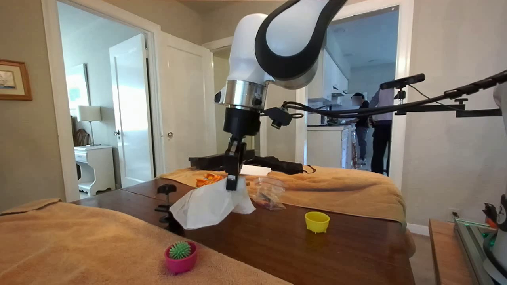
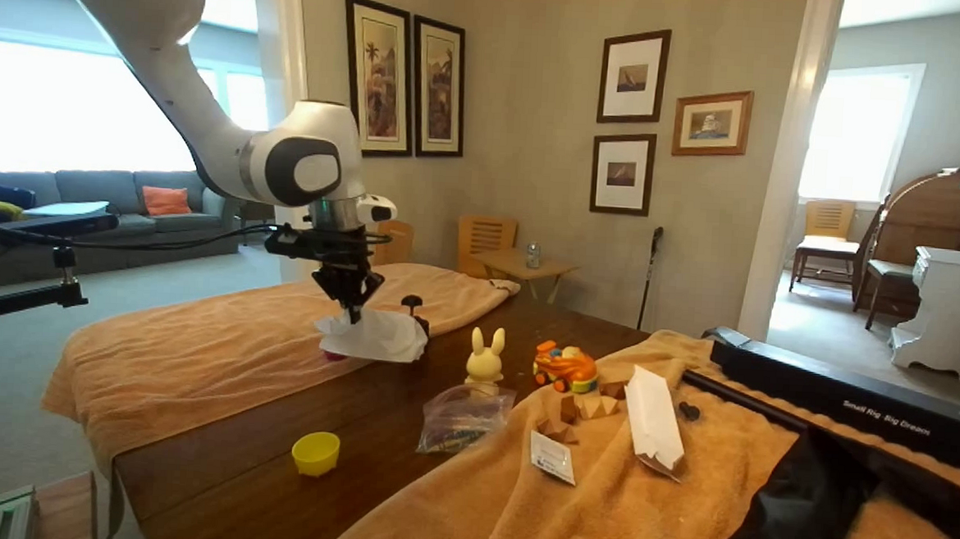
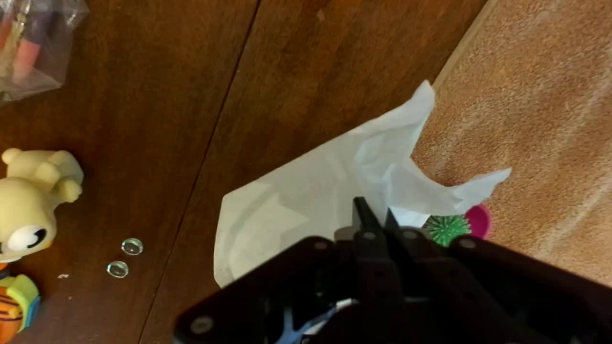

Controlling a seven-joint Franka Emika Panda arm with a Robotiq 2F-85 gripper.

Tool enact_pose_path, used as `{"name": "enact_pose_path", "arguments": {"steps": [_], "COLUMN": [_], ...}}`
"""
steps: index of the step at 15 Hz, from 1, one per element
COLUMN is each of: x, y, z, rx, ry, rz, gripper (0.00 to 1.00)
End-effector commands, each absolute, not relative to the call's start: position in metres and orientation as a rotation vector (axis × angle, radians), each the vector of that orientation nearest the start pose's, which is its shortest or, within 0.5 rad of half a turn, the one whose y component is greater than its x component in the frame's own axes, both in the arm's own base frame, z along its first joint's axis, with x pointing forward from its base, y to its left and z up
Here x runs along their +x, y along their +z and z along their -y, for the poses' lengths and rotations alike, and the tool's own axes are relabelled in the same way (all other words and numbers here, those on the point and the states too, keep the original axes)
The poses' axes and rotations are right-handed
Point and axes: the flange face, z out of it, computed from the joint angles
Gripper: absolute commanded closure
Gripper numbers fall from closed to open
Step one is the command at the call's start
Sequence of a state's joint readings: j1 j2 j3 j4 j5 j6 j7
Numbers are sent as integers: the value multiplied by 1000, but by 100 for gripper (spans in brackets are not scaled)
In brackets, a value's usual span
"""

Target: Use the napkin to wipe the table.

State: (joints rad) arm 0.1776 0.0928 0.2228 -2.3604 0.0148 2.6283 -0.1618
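One napkin point(image 1: 210, 206) is pinched in our tool point(image 1: 232, 183); wiping toward the nearest edge of the desk point(image 1: 285, 241), we could tip the pink bowl point(image 1: 181, 265).

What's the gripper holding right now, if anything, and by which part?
The gripper holds the napkin by a gathered fold, away from its visible corners in the wrist view.

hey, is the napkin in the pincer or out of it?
In: both exterior views show the napkin hanging from the closed pincer.
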Motion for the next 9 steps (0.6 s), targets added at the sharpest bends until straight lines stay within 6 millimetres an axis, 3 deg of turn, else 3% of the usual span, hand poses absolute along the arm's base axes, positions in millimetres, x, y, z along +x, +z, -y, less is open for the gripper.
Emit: {"name": "enact_pose_path", "arguments": {"steps": [1,9], "x": [475,472], "y": [291,237], "z": [-200,-150], "rx": [-2953,-3011], "ry": [-181,-3], "rz": [864,754], "gripper": [100,100]}}
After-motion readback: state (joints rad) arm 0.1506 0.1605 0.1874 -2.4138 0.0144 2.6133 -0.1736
